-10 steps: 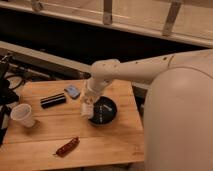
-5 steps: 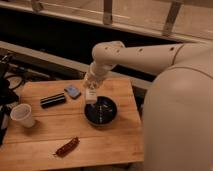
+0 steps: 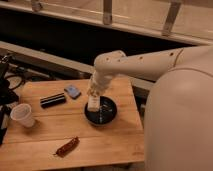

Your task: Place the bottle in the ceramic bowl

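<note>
The single camera view looks down at an angle on a pale wooden table point(image 3: 107, 147). The robot's broad white body point(image 3: 182, 125) fills the right side. From it the white arm point(image 3: 145, 62) reaches leftward, bends at a rounded joint and drops toward the middle of the table.

At the arm's lower end the pincer point(image 3: 94, 94) hangs over the left part of the ceramic bowl point(image 3: 108, 118). It is pinching the bottle point(image 3: 93, 104) by its upper part. The bottle is upright and pale, and its lower end shows against the dark inside of the bowl, close to the left rim. Whether its base touches the bowl's floor or hangs just above it cannot be told. The bowl is round, shallow and glossy black with faint light streaks inside. It sits on the table right of centre, near the robot's body.

A small blue-grey object point(image 3: 72, 91) lies just left of the pincer, with a flat black bar point(image 3: 52, 100) beside it farther left. The two are close to each other but apart from the bowl. A white paper cup point(image 3: 22, 115) stands upright near the table's left edge, well apart from the bowl. A reddish-brown wrapped bar point(image 3: 66, 146) lies slantwise near the front edge.

Dark cables point(image 3: 11, 82) crowd the left border beyond the table. Behind the table runs a dark ledge, and above it a railing with upright posts point(image 3: 107, 12).
</note>
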### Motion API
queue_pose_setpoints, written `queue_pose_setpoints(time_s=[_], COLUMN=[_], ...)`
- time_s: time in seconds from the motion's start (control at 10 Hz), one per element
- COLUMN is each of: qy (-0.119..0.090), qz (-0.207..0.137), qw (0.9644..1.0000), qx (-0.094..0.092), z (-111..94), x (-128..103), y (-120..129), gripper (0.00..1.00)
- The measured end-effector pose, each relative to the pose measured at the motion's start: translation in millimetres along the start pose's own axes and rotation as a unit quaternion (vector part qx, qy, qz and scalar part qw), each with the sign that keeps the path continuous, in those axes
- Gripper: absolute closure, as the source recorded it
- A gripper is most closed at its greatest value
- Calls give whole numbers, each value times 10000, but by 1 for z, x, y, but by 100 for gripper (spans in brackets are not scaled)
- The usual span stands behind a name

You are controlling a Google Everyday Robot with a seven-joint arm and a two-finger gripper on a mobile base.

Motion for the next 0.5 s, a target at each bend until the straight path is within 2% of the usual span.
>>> queue_pose_setpoints(time_s=[0.3,0.5], qy=[27,81], qz=[138,239], qw=[9999,9996], qx=[58,84], z=[2,17], x=[11,23], y=[-12,-19], gripper=[100,100])
